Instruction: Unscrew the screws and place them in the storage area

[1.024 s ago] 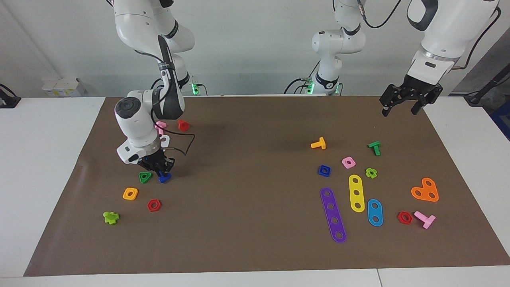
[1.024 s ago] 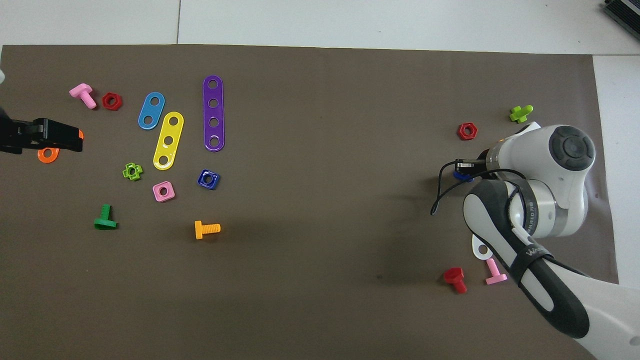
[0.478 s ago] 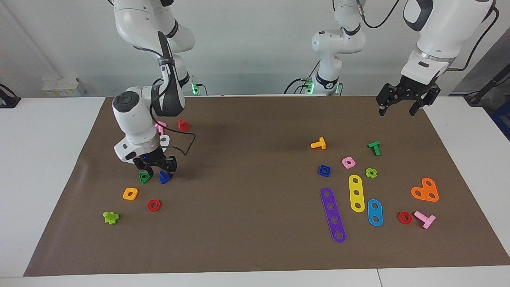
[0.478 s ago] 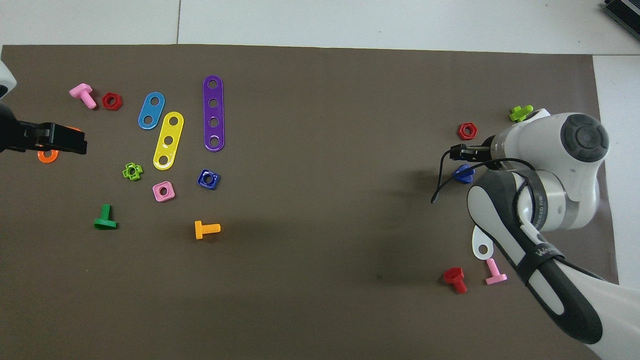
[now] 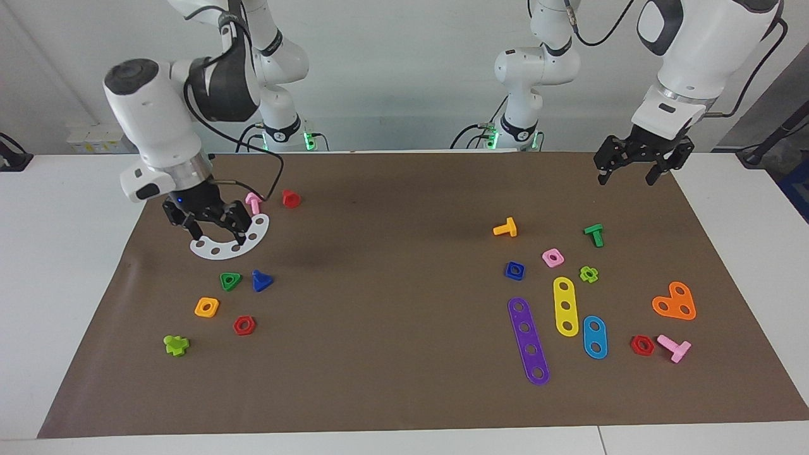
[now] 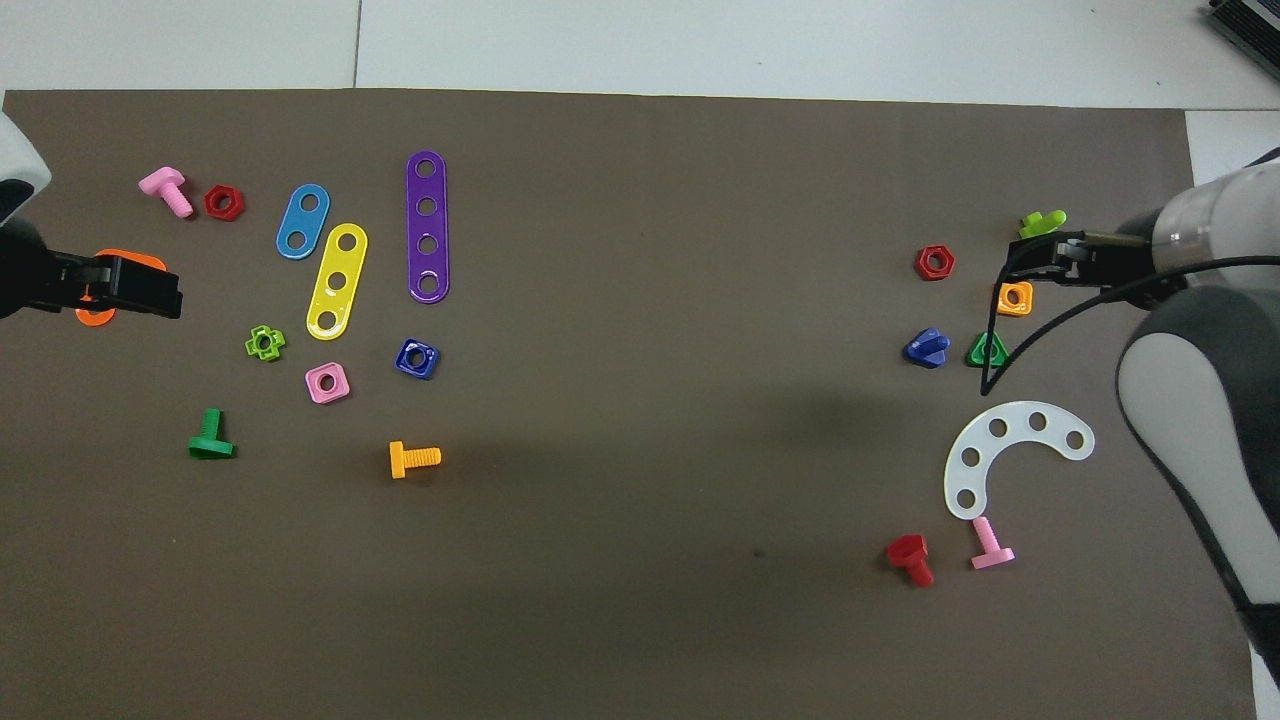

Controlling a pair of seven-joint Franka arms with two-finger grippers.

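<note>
The dark-blue bolt with the triangular head (image 5: 260, 280) lies free on the brown mat (image 5: 404, 392), beside a green triangular nut (image 5: 230, 280), toward the right arm's end. It also shows in the overhead view (image 6: 926, 347). My right gripper (image 5: 210, 226) is open and empty, raised high above the bolt's area, apart from the bolt. In the overhead view the right gripper (image 6: 1050, 262) is above the orange square nut (image 6: 1014, 298). My left gripper (image 5: 626, 175) hangs open and empty in the air; in the overhead view it (image 6: 150, 290) is over the orange heart plate (image 6: 95, 312).
Near the bolt lie a red hex nut (image 5: 244, 325), a lime cross piece (image 5: 176, 344), a red bolt (image 5: 291, 198) and a pink bolt (image 5: 253, 202). Toward the left arm's end lie purple (image 5: 528, 341), yellow (image 5: 565, 306) and blue (image 5: 594, 336) strips, a dark-blue square nut (image 5: 514, 270) and several bolts and nuts.
My right gripper let go of the blue bolt and rose almost straight up. The bolt stays on the mat. My left gripper shifted slightly.
</note>
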